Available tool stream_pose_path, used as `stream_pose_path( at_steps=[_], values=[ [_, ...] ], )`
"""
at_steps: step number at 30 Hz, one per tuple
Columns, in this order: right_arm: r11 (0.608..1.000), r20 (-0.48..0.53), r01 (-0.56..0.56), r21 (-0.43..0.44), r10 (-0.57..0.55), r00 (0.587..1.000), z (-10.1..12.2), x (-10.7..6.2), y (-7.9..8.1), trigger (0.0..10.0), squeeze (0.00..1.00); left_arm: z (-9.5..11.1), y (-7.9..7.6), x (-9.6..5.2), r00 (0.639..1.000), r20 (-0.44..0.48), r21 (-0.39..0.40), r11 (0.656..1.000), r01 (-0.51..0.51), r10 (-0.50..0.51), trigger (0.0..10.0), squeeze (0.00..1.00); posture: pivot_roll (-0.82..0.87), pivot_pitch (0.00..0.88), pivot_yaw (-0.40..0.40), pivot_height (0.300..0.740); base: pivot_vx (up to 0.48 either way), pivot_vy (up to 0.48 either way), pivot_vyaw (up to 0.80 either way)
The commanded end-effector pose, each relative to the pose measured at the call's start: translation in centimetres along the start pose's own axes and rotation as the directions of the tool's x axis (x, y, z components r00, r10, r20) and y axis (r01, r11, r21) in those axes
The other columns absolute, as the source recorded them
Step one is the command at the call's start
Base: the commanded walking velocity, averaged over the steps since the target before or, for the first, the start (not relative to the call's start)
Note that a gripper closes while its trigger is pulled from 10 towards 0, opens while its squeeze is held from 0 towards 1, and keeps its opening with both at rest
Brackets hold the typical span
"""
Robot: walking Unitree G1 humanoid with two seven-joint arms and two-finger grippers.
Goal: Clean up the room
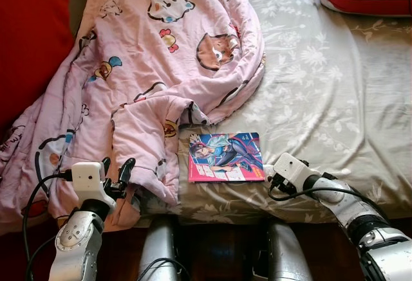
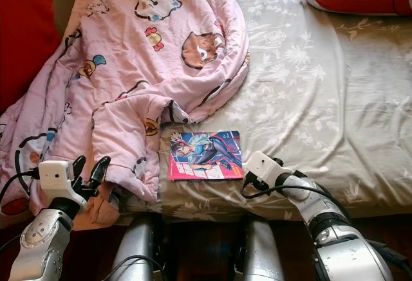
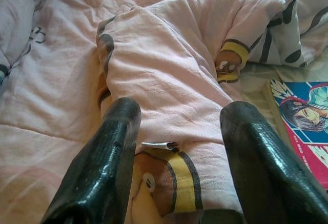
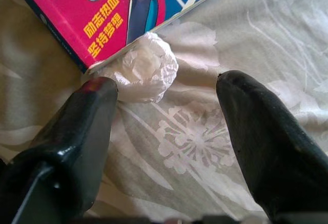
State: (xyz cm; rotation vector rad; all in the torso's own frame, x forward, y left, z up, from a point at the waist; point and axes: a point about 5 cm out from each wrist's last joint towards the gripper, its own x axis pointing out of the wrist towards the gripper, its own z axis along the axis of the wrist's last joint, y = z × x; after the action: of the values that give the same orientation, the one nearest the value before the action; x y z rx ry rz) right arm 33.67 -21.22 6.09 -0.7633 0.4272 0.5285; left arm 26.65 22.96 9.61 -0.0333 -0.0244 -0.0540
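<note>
Crumpled white wad (image 4: 145, 67) lies on the bed (image 1: 335, 101) touching the comic book's (image 1: 225, 157) near corner, just ahead of the right claw (image 4: 169, 111), released and straddling it off-centre; left claw (image 3: 179, 131), released, sits farther off over the pink quilt (image 1: 161, 56).

The pink quilted cloth blanket with cartoon animal prints (image 1: 161, 56) looks soft and matt, kinda puffy. The grey floral bedsheet (image 1: 322, 101) is thin, slightly wrinkled cloth. The glossy-covered comic book (image 1: 225, 157) shines a bit, and the crumpled white wad (image 4: 141, 69) beside it looks like crinkly plastic or tissue, can't tell which. The right gripper's black fingers (image 4: 259, 142) are glossy and smooth.
</note>
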Motion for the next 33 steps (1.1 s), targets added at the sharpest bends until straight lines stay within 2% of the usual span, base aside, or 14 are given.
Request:
stream_pose_path(
  at_steps=[1,4,5,6,7,8,9,10,11,12,13,15,16,33],
  values=[
    [1.0,-0.042,-0.022,0.01,0.022,0.999,-1.0,-0.1,0.6,10.0,0.0,-0.3,0.1,-0.5,1.0,-0.026,0.003,1.0,0.004,-0.004,10.0,0.0,0.17,0.29,0.08,0.61,0.0,0.0,0.0],
    [1.0,-0.052,-0.014,0.011,0.015,0.999,-1.0,-0.1,0.6,10.0,0.0,-0.3,0.3,-0.7,1.0,-0.031,0.01,1.0,0.004,-0.003,10.0,0.0,0.17,0.297,0.087,0.61,0.0,0.0,0.0],
    [1.0,-0.055,-0.011,0.011,0.012,0.998,-1.0,-0.1,0.6,5.4,0.0,-0.3,0.4,-0.8,0.999,-0.036,0.013,1.0,0.002,-0.002,10.0,0.0,0.17,0.3,0.089,0.61,0.0,0.0,0.0],
    [1.0,-0.056,-0.011,0.011,0.011,0.998,-1.0,-0.1,0.6,5.4,0.0,-0.3,0.4,-0.9,0.999,-0.038,0.014,1.0,0.002,-0.001,10.0,0.0,0.18,0.301,0.09,0.61,0.0,0.0,0.0],
    [1.0,-0.057,-0.01,0.012,0.01,0.998,-1.0,0.0,0.7,3.8,0.0,-0.3,0.5,-1.0,0.999,-0.04,0.015,1.0,0.002,-0.001,10.0,0.0,0.18,0.303,0.092,0.61,0.0,0.0,0.0],
    [1.0,-0.057,-0.009,0.012,0.01,0.998,-1.0,0.0,0.7,4.6,0.0,-0.3,0.5,-1.1,0.999,-0.04,0.016,1.0,0.001,-0.001,10.0,0.0,0.18,0.304,0.092,0.61,0.0,0.0,0.0],
    [1.0,-0.058,-0.009,0.011,0.01,0.998,-1.0,0.0,0.7,4.6,0.0,-0.3,0.5,-1.1,0.999,-0.041,0.016,1.0,0.001,0.0,10.0,0.0,0.18,0.304,0.092,0.61,0.0,0.0,0.0],
    [1.0,-0.065,-0.008,0.008,0.008,0.998,-1.0,0.0,0.8,3.2,0.0,-0.3,0.6,-1.1,0.999,-0.043,0.018,1.0,-0.001,0.002,10.0,0.0,0.19,0.308,0.094,0.61,0.0,0.0,0.0],
    [1.0,-0.074,-0.004,0.006,0.004,0.997,-1.1,0.1,0.8,2.4,0.0,-0.3,0.6,-1.3,0.999,-0.046,0.02,1.0,-0.003,0.004,10.0,0.0,0.19,0.312,0.096,0.61,0.0,0.0,0.0],
    [1.0,-0.074,-0.004,0.006,0.004,0.997,-1.1,0.1,0.8,2.4,0.0,-0.3,0.6,-1.3,0.999,-0.046,0.02,1.0,-0.003,0.004,10.0,0.0,0.19,0.312,0.096,0.61,0.0,0.0,0.0],
    [1.0,-0.076,-0.002,0.007,0.003,0.997,-1.1,0.1,0.9,1.3,0.0,-0.3,0.7,-1.3,0.999,-0.048,0.021,1.0,-0.003,0.004,10.0,0.0,0.2,0.315,0.099,0.61,0.0,0.0,0.0],
    [1.0,-0.078,-0.002,0.009,0.003,0.997,-1.1,0.2,1.0,2.0,0.0,-0.3,0.8,-1.6,0.999,-0.052,0.024,1.0,-0.004,0.006,10.0,0.0,0.21,0.322,0.103,0.61,0.0,0.0,0.0],
    [1.0,-0.082,-0.001,0.007,0.002,0.997,-1.1,0.2,1.1,9.9,0.0,-0.3,0.8,-1.7,0.999,-0.053,0.024,1.0,-0.005,0.006,10.0,0.0,0.21,0.324,0.105,0.61,0.0,0.0,0.0],
    [1.0,-0.06,0.02,-0.021,-0.021,0.998,-0.3,0.5,0.9,10.0,0.0,-0.2,0.9,-2.3,0.997,-0.081,0.039,0.999,0.0,0.003,10.0,0.0,0.22,0.347,0.119,0.61,0.0,0.0,0.0]
  ],
)
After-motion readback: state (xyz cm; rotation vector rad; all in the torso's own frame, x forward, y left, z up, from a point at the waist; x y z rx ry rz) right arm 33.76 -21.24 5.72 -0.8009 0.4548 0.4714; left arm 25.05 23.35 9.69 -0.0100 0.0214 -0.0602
